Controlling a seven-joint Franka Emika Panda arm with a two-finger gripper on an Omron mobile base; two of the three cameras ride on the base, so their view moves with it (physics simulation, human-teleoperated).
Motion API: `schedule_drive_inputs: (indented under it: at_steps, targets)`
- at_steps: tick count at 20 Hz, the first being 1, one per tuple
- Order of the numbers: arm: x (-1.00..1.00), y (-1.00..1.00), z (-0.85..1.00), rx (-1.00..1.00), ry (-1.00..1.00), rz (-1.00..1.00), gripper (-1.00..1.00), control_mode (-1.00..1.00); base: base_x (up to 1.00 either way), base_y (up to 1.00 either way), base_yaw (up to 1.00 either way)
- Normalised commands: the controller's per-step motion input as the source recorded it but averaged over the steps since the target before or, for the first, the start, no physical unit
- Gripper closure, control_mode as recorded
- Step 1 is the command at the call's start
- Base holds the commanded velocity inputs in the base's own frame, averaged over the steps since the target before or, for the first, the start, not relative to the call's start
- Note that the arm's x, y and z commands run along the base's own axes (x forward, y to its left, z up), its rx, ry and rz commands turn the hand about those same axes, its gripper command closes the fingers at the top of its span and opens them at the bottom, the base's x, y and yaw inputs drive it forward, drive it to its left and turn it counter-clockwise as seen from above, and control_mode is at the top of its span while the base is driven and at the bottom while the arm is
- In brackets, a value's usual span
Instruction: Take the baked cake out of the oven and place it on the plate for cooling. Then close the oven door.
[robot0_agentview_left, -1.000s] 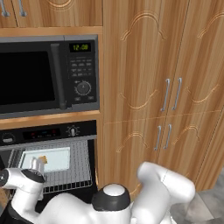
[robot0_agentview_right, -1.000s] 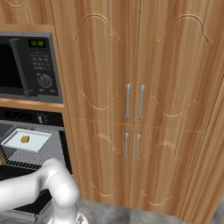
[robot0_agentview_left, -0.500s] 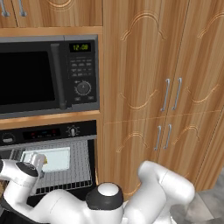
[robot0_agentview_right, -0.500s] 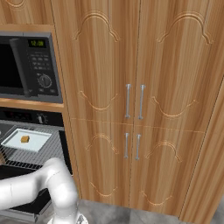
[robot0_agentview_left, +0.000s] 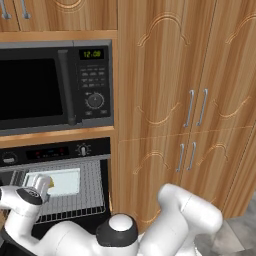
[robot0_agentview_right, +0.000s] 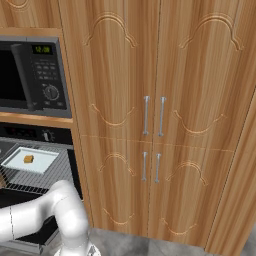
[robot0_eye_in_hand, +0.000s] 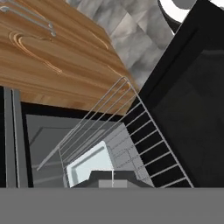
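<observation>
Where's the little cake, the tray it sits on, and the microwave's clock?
cake (robot0_agentview_right: 28, 159): right base view, its top.
tray (robot0_agentview_right: 42, 161): right base view, bare floor beside the cake.
microwave clock (robot0_agentview_left: 92, 54): left base view, green digits.

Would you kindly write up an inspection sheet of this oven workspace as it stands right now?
Surface: silver wire rack pulled out of the black built-in oven.
Job's things: small brown cake piece sits on a pale rectangular tray on the rack; black glass oven door hangs open.
Clutter: nothing seen.
Grippers: two-finger gripper shut, holding nothing, its fingers at the tray's near edge.
Cables: nothing seen.
Surroundings: black microwave with green clock above the oven; wooden cabinet doors with silver bar handles alongside; grey tiled floor.
</observation>
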Motion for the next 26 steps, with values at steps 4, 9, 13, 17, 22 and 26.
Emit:
schedule_drive_inputs:
  at_steps: [4, 9, 13, 17, 22, 26]
  targets:
    - [0.14, -0.09, -0.04, -0.07, -0.01, 0.0, -1.0, -1.0, 0.0, 0.0, 0.0]
    - [0.0, -0.05, -0.04, -0.27, 0.0, 0.17, -1.0, -1.0, 0.0, 0.0, 0.0]
    - [0.0, -0.04, 0.02, -0.32, 0.0, 0.34, -1.0, -1.0, 0.0, 0.0, 0.0]
    - [0.02, -0.1, 0.11, -0.32, 0.16, 0.44, -1.0, -1.0, 0.0, 0.0, 0.0]
    - [0.11, -0.13, 0.11, -0.3, 0.45, 0.46, -1.0, -1.0, 0.0, 0.0, 0.0]
    - [0.2, -0.15, 0.1, -0.34, 0.56, 0.44, -1.0, -1.0, 0.0, 0.0, 0.0]
